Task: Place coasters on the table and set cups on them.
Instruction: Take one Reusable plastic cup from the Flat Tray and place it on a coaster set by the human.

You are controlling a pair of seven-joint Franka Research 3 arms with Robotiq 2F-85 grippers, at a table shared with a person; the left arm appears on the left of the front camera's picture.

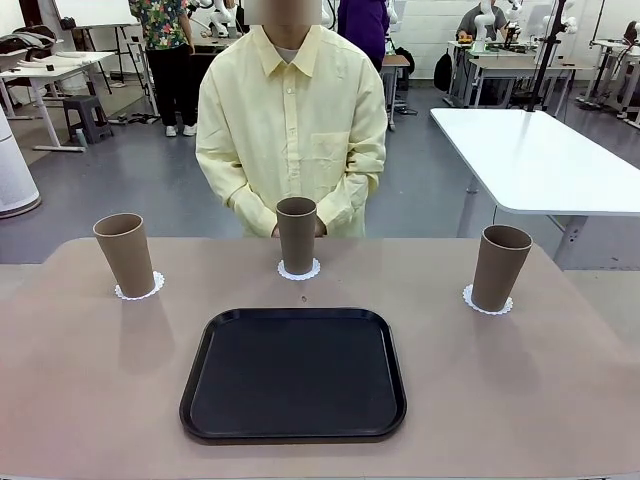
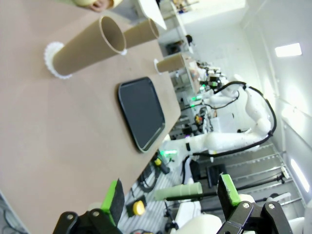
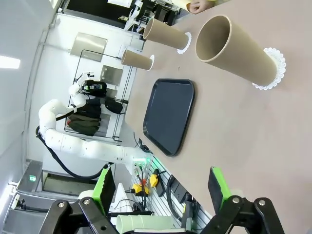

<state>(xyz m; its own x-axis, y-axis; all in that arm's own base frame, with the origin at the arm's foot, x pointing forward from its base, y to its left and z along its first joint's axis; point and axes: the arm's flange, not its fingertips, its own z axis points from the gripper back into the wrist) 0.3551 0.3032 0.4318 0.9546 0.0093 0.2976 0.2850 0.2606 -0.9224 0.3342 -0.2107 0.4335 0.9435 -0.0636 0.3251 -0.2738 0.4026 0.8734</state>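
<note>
person's hands (image 1: 318,226) mostly hidden behind mid cup (image 1: 297,235) | table (image 1: 90,400) cut off at bottom edge

Both your grippers hang wide apart, grasping nothing.

Your left gripper (image 2: 170,200) shows green pads (image 2: 115,200) spread, jaws parted. Your right gripper (image 3: 161,187) matches, its fingers (image 3: 217,187) splayed. The person's hands (image 1: 297,228) rest together at the waist.

table (image 1: 90,400) | three coasters (image 1: 139,290) under cups (image 1: 125,254) | black tray (image 1: 293,375) centre

text: none legible | labels: none | brands: none | numbers: none
</note>
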